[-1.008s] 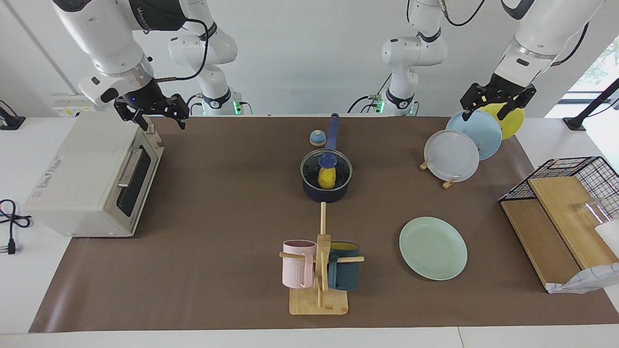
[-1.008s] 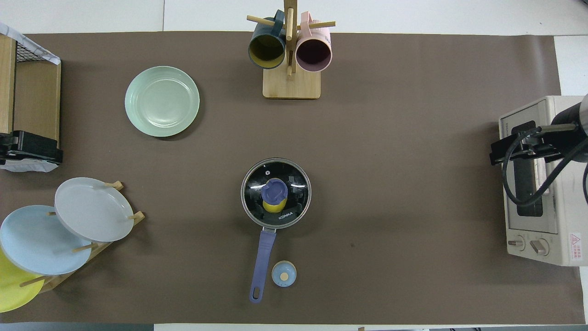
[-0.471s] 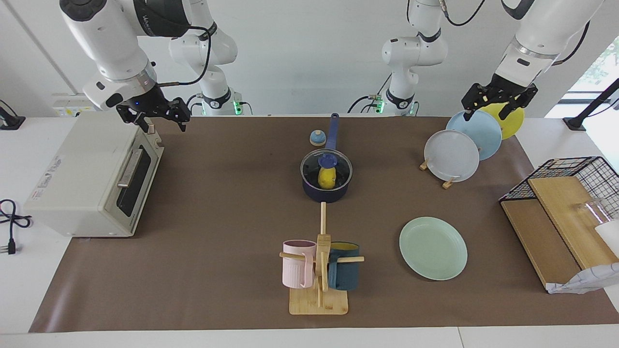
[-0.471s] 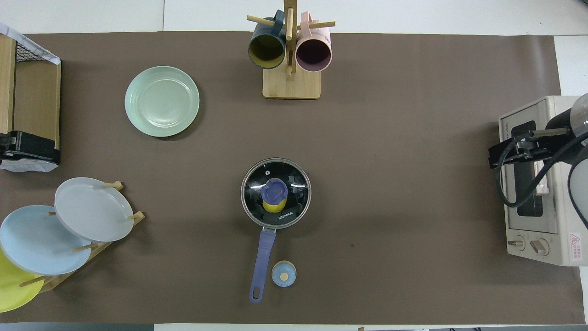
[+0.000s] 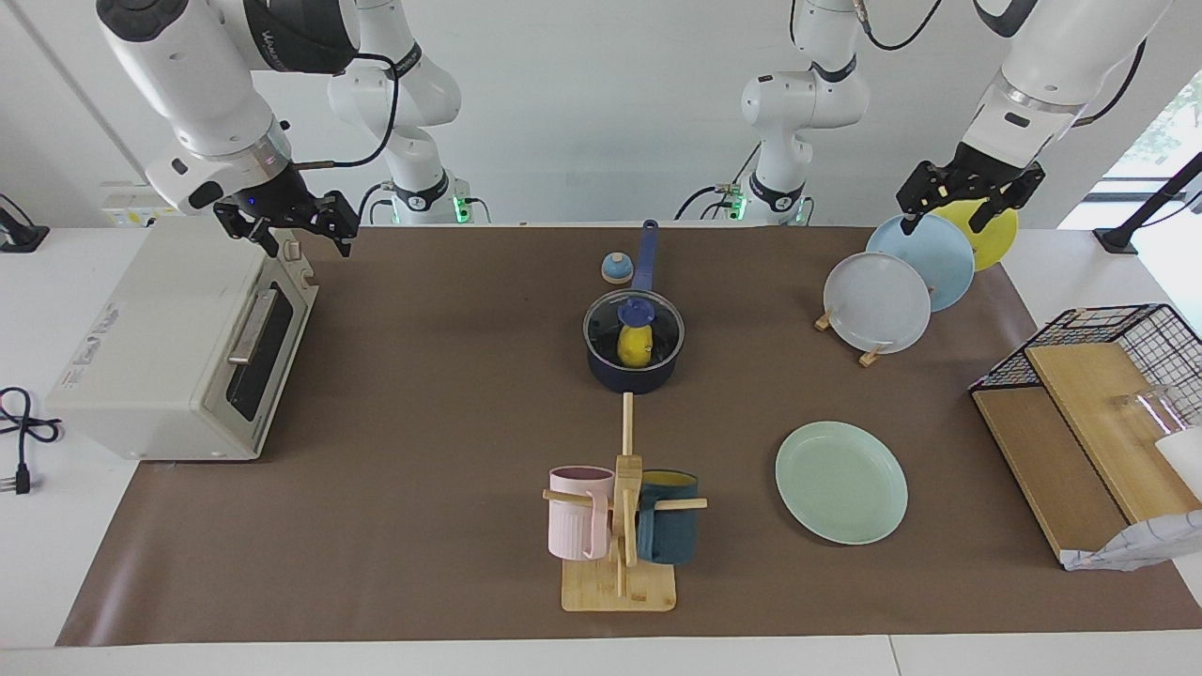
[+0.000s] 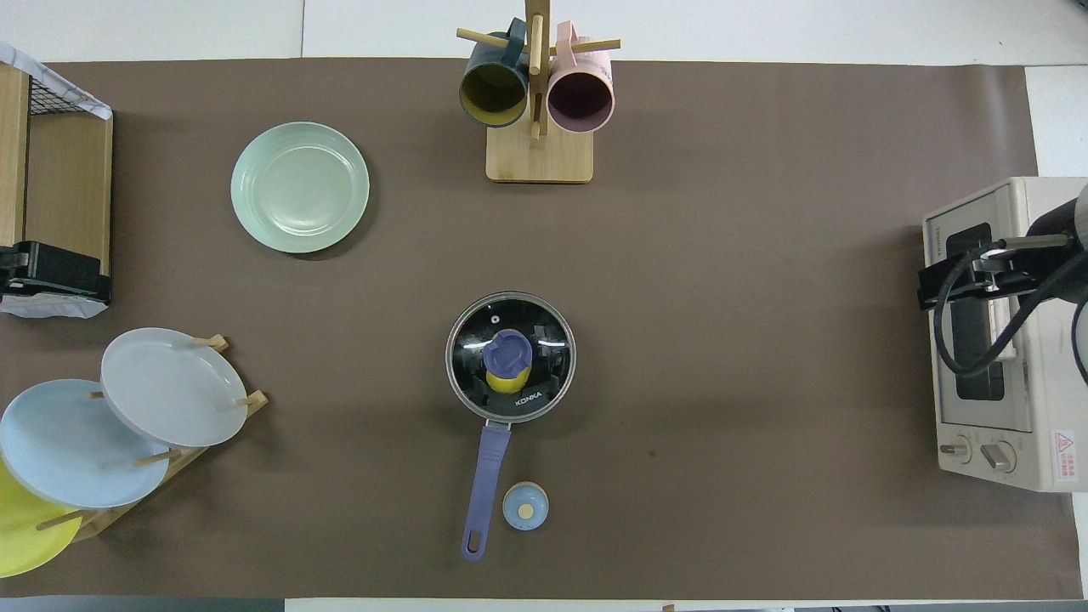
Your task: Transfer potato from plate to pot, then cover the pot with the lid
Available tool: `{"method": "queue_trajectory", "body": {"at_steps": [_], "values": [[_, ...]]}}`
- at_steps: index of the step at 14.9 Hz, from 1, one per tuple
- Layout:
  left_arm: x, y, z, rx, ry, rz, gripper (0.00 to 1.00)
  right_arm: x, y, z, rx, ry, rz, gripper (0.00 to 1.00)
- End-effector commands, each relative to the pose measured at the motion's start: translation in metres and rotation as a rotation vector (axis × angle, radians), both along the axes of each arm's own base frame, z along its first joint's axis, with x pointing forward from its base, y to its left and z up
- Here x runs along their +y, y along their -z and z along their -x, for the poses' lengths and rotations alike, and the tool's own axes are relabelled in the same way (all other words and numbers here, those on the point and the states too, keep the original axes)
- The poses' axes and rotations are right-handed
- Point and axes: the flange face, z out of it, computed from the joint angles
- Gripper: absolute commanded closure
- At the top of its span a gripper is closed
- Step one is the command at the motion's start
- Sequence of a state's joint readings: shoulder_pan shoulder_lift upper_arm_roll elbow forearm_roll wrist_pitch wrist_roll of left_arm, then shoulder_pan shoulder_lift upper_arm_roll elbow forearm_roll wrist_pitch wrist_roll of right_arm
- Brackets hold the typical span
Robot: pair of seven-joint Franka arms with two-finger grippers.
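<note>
- As seen from the robots' end, the potato (image 5: 635,347) is enclosed in the pot (image 5: 634,374), the lid (image 5: 634,324) seated on top, handle pointed toward the robots.
- Farther out, the plate (image 5: 840,481) is left bare.
- Over the toaster oven (image 5: 178,343), the right gripper (image 5: 286,221) is held open; over the plate rack (image 5: 869,354), the left gripper (image 5: 967,192) is likewise open, neither noticeably closer to the pot.

The lid's blue knob (image 6: 508,351) hides part of the small bright-yellow oval potato (image 6: 508,382); the yellow upright plate (image 6: 19,537) in the rack is cut off at the frame's edge.

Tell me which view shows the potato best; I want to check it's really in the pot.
The facing view: through the glass lid, the potato shows almost whole inside the pot. In the overhead view the lid's knob covers most of it, leaving a yellow sliver.
</note>
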State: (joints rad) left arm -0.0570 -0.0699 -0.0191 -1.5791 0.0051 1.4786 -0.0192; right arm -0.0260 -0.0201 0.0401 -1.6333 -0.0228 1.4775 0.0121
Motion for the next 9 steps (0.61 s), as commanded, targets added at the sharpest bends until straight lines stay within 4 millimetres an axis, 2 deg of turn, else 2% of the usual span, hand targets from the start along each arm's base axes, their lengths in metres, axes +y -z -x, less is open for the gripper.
{"method": "queue_trajectory", "body": {"at_steps": [1,9], "values": [[0.0034,-0.0037,0.0072,-0.015,-0.009,-0.016,0.0,-0.0045,0.0022,0.0013,-0.011,-0.013,-0.013,0.0],[0.0065,-0.0064,0.0066,-0.03,-0.015,-0.015,0.0,0.0003,0.0007,0.0,-0.023,-0.019,-0.011,0.0]]}}
